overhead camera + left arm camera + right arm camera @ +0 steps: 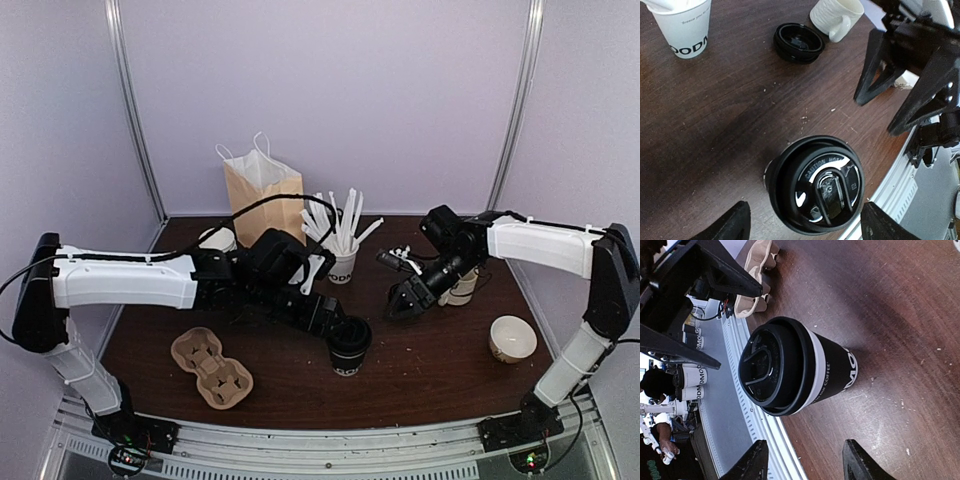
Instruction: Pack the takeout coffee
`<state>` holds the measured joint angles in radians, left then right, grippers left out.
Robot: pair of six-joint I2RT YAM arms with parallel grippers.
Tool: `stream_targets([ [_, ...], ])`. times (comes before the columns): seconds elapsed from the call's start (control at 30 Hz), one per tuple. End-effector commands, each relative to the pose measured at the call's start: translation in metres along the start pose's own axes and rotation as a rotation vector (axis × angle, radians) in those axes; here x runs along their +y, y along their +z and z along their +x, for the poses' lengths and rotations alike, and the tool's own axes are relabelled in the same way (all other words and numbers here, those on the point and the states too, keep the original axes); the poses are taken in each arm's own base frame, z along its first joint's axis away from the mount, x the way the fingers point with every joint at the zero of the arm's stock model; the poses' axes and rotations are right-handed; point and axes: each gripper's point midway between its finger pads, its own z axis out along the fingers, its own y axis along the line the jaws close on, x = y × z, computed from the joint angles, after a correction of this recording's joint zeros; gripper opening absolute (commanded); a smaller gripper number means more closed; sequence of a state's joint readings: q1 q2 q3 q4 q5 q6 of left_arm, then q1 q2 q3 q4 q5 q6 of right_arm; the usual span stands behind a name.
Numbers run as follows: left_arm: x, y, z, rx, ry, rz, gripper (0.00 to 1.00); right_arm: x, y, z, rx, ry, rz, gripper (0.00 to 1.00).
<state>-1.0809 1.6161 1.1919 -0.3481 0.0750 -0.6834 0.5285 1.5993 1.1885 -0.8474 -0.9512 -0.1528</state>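
Takeout coffee (835,372) sits upright on the scuffed brown table (450,370): matte paper body, glossy round plastic lid (827,187). Left gripper (805,220) straddles it, jaws wide. Right gripper (805,450) hovers nearby, jaws apart, empty.

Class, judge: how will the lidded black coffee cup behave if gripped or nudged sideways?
The cup looks like paper and probably dents under a hard squeeze. Upright on a narrow base, it may tip if pushed near its lid. Its fill is hidden, so weight is unclear.
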Motion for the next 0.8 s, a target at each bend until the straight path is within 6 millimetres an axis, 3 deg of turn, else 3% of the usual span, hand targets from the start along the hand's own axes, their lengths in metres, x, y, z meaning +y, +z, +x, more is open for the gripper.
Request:
stream_targets([
  [0.0, -0.016, 0.006, -0.017, -0.069, -0.060, 0.079, 0.77, 0.012, 0.012, 0.004, 0.036, 0.034, -0.076, 0.54],
  [0.17, -0.004, 0.009, -0.010, -0.054, -0.084, 0.028, 0.74, 0.008, 0.020, 0.005, 0.055, 0.055, -0.095, 0.54],
  [0.33, -0.005, 0.008, -0.005, -0.044, -0.100, 0.047, 0.71, 0.008, 0.024, 0.004, 0.060, 0.062, -0.112, 0.52],
  [0.77, -0.004, 0.029, 0.004, 0.021, -0.103, 0.038, 0.61, 0.010, 0.038, -0.003, 0.080, 0.099, -0.188, 0.42],
])
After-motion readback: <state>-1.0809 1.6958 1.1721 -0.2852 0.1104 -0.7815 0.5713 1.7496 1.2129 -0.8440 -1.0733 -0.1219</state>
